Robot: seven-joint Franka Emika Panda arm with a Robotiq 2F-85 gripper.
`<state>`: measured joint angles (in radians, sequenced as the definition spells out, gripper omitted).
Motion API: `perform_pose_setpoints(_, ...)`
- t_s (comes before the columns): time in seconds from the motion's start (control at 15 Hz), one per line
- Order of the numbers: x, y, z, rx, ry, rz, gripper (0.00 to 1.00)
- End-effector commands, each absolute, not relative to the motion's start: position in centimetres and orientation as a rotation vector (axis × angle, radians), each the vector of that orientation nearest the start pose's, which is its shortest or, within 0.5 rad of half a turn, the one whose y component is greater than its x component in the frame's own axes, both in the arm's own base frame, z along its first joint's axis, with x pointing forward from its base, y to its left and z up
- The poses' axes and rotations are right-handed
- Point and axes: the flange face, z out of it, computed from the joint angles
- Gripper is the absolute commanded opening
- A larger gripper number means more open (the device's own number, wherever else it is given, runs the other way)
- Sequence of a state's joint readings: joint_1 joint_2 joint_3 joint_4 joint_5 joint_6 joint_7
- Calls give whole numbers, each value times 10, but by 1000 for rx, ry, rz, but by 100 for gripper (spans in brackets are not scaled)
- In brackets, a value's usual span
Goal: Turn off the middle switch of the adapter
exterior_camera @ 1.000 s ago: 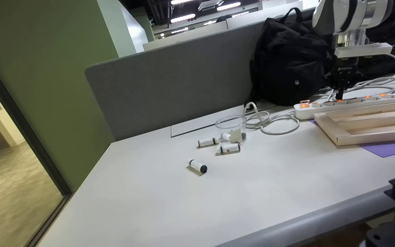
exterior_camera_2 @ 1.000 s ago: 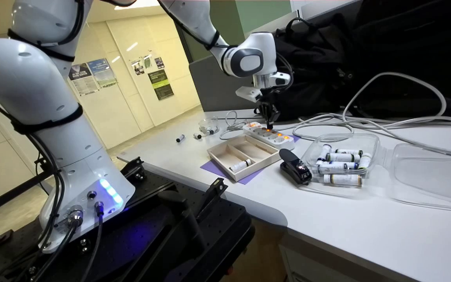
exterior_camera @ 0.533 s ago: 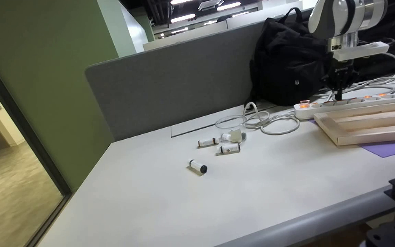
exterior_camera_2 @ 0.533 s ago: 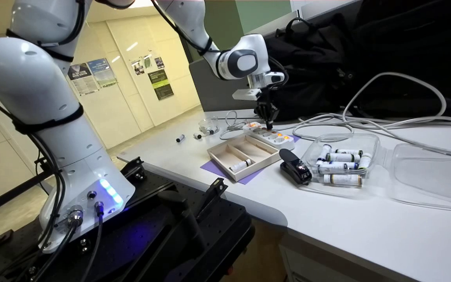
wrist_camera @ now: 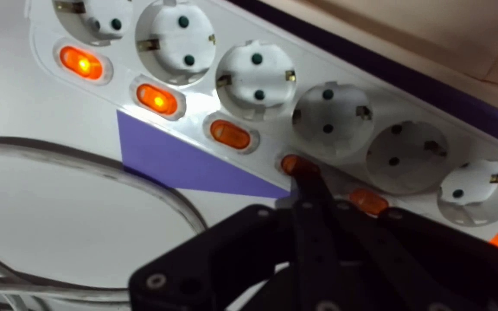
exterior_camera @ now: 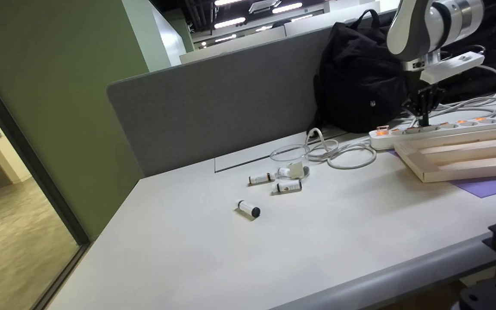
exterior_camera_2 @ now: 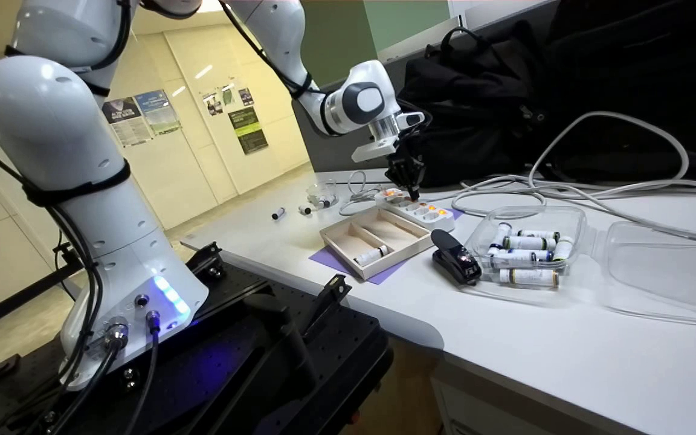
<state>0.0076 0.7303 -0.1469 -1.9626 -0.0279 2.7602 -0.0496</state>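
The adapter, a long white power strip (wrist_camera: 270,125), lies on the desk and shows in both exterior views (exterior_camera: 435,132) (exterior_camera_2: 405,208). In the wrist view, two of its small switches at the left glow bright orange (wrist_camera: 81,63) (wrist_camera: 157,99). The switch to their right (wrist_camera: 230,134) is unlit. My gripper (wrist_camera: 307,172) is shut and empty, its fingertips on the following switch (wrist_camera: 289,164), which looks dull and is partly covered. A further dull switch (wrist_camera: 368,201) lies right of the fingers. In both exterior views the gripper (exterior_camera: 423,122) (exterior_camera_2: 413,196) points down onto the strip, tilted.
A wooden tray (exterior_camera_2: 330,238) on purple paper lies along the strip. A black backpack (exterior_camera: 364,82) stands behind. White cables (exterior_camera_2: 505,193) run beside the strip. A clear box with vials (exterior_camera_2: 571,217) and a black stapler-like object (exterior_camera_2: 457,260) stand nearby.
The wrist has tilted over and lowered, while the fingertips stay at about the same spot on the strip. The bright orange glow at the fingertips one second ago is now dull.
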Motion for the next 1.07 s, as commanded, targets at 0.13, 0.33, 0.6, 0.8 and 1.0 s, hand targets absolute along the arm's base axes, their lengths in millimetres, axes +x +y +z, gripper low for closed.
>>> perform_pose_setpoints(0.13, 595, -65, 94, -3356, -190, -196, 0)
perform_pose_setpoints(0.33, 609, -52, 124, -3357, -287, -296, 0)
perform_pose_setpoints(0.6, 628, -36, 195, -3280, -239, -392, 27)
perform_pose_setpoints(0.8, 628, -35, 254, -3209, -144, -236, 46)
perform_pose_setpoints(1.0, 618, -59, 293, -3174, 6, -15, 66)
